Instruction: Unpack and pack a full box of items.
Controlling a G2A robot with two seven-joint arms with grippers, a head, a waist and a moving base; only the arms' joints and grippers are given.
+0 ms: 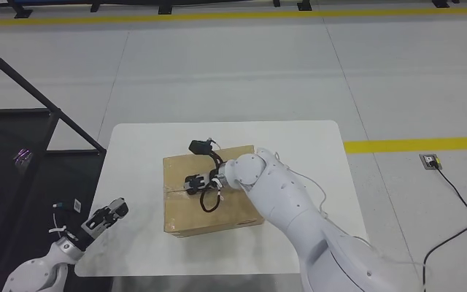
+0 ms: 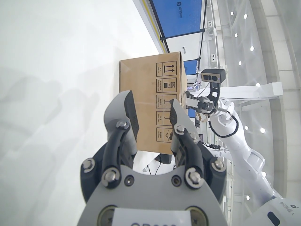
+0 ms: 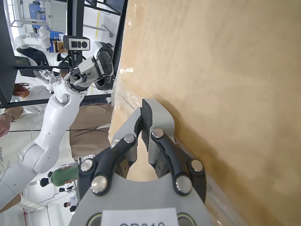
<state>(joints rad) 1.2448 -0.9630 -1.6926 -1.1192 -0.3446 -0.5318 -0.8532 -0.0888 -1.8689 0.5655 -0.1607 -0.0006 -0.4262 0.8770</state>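
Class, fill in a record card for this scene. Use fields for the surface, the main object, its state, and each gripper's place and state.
Surface: white table with rounded corners
Main object: brown cardboard box, near the table's middle
Box state: flaps shut, clear tape along the top seam
Left gripper: open, holding nothing, near the table's edge on the robot's left, pointing at the box but apart from it
Right gripper: shut, at the box's top by the taped seam

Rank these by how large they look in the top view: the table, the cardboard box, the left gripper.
1. table
2. cardboard box
3. left gripper
The differences are plain, so there are no ties.
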